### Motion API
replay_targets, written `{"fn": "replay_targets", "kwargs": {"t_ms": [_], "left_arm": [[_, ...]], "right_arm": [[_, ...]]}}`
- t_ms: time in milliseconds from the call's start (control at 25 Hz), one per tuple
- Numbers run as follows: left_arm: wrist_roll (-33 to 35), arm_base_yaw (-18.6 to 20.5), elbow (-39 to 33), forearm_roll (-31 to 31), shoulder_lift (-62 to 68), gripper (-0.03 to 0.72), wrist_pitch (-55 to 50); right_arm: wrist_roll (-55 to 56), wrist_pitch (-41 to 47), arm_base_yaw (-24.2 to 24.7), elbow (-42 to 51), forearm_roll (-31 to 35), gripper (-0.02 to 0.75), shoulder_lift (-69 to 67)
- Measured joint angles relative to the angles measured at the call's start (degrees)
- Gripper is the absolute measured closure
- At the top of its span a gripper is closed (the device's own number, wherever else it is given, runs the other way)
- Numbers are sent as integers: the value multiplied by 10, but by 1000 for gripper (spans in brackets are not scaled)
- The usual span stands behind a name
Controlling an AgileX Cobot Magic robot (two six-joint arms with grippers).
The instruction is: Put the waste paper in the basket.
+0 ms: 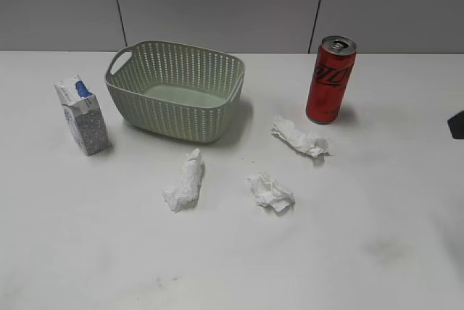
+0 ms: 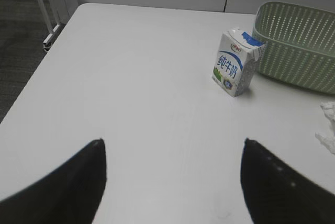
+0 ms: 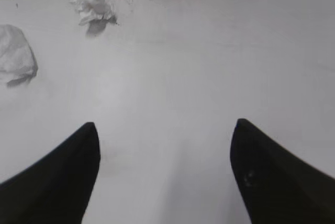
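Looking along the white table [image 1: 232,266], you have three wads of waste paper lying loose in front of the basket [image 1: 176,90]: an elongated left wad [image 1: 185,182] nearest its front wall, a middle wad [image 1: 270,192] closer to you, and a right wad [image 1: 299,137] just beside the red can [image 1: 330,80]. The basket sits empty toward the back, with a milk carton [image 1: 82,115] standing apart on its left. Your left gripper [image 2: 172,156] hovers with jaws spread wide over bare table, holding nothing, carton and basket ahead of it. Your right gripper [image 3: 165,145] is likewise wide and empty, two wads ahead at its upper left.
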State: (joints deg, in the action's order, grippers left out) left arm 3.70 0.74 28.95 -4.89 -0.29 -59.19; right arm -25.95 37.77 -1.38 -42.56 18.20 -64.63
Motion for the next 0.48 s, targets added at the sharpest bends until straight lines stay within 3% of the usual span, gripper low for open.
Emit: {"fn": "replay_targets", "kwargs": {"t_ms": [160, 480], "left_arm": [[0, 0, 0, 0, 0, 97, 0], [0, 0, 0, 0, 0, 97, 0]], "right_arm": [[-2, -11, -39, -54, -9, 154, -92], [0, -88, -170, -111, -21, 155, -241]]}}
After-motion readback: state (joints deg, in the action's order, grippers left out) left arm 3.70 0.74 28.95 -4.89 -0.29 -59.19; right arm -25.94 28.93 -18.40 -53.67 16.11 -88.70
